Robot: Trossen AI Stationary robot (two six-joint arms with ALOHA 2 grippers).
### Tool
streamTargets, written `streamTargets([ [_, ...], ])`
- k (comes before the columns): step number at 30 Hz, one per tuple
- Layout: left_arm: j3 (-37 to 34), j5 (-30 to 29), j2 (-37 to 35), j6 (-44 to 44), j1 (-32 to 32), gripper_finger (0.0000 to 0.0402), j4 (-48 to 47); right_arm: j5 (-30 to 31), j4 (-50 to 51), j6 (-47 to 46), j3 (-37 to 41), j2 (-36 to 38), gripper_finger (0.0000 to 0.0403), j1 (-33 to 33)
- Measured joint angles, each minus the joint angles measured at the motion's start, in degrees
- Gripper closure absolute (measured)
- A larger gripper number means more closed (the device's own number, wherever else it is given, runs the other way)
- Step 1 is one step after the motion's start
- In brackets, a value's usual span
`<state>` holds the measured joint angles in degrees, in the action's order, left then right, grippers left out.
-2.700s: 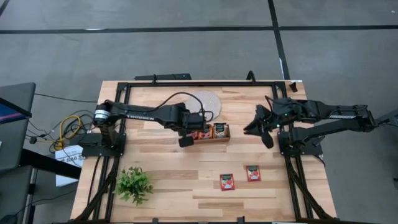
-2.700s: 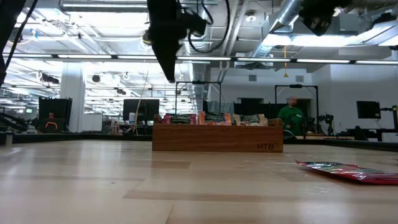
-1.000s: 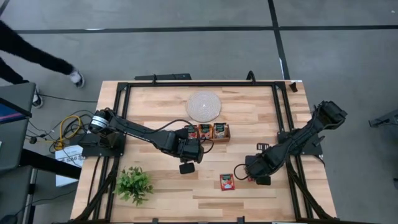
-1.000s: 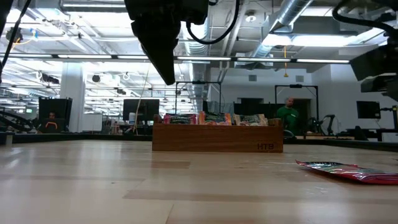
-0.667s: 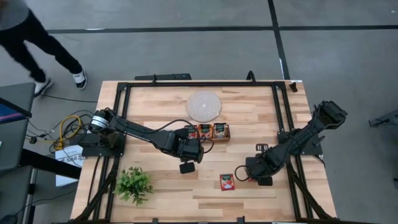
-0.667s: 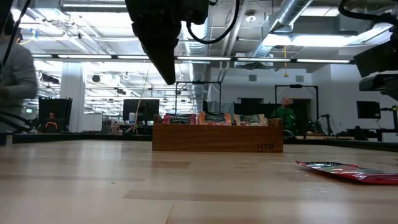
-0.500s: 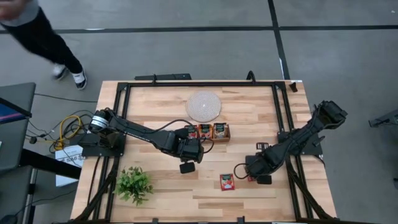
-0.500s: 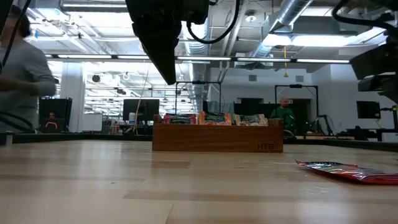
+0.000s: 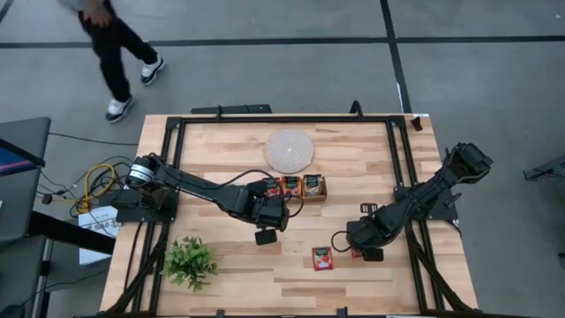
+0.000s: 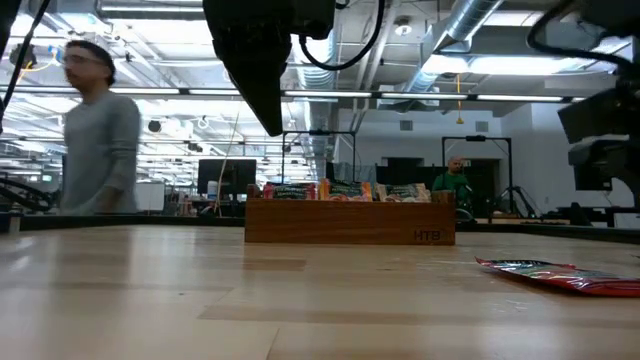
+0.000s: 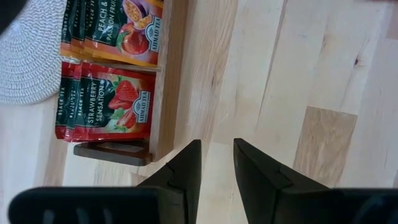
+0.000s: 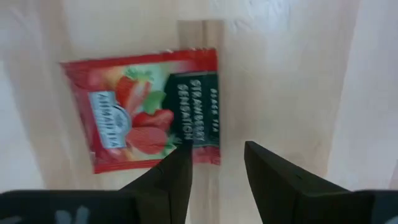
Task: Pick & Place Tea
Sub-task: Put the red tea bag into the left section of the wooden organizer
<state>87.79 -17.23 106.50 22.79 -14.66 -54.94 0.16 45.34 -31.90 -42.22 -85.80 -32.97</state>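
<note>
Overhead, a wooden tray (image 9: pixel 297 187) sits near the centre of the tabletop (image 9: pixel 221 159), just in front of a round woven mat (image 9: pixel 290 151). The tray holds tea sachets (image 9: pixel 300 185) in its compartments. In the left wrist view one compartment carries a stack of red strawberry sachets (image 11: pixel 106 109), and the neighbouring compartment carries orange peach-and-passion-fruit sachets (image 11: pixel 115 28); the mat shows at the tray's far side. In the low view the sachets stand on edge, their tops rising above the tray's front wall (image 10: pixel 350 224).

The left end effector (image 9: pixel 265 231) hangs over bare wood just beside the tray's end, on the side away from the mat. Its two fingers stand slightly apart with nothing between them.

Two loose sachets lie on the tabletop, well apart from the tray. One strawberry sachet (image 9: pixel 323 258) lies flat in the open. The other sachet (image 12: pixel 146 127) lies directly beneath the right end effector (image 9: pixel 360 245), which is lowered over it. In the right wrist view the fingers (image 12: pixel 171 177) are parted, with the sachet's near edge lying between their tips; whether they touch it cannot be told. In the low view a loose sachet (image 10: pixel 565 275) lies flat at the right.

A small green plant (image 9: pixel 190 262) stands near the tabletop's front left corner. A person (image 9: pixel 119 44) walks on the floor beyond the far left corner.
</note>
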Motion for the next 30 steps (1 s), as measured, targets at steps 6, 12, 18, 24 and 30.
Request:
streamTargets([
  [6,0.0,-0.48,0.0,0.0,0.0,0.0314,-0.01,-0.07,-0.55,-1.09,2.09,0.0,0.0275,1.01],
  [12,0.0,-0.64,0.0,0.0,0.02,0.0314,-0.26,-0.31,-1.79,-1.11,2.93,0.15,0.0279,1.01],
  [18,0.0,-0.64,0.0,-0.01,0.02,0.0314,-0.24,-1.79,-2.45,-1.11,2.99,0.13,0.0286,1.01],
  [24,0.0,-1.07,0.0,-0.02,0.02,0.0314,-0.22,-2.9,-2.42,-1.14,2.98,-0.27,0.0305,0.96],
  [30,0.0,-1.07,0.0,-0.02,0.02,0.0314,-0.24,-4.35,-1.69,-1.53,2.87,-2.07,0.0351,2.1],
])
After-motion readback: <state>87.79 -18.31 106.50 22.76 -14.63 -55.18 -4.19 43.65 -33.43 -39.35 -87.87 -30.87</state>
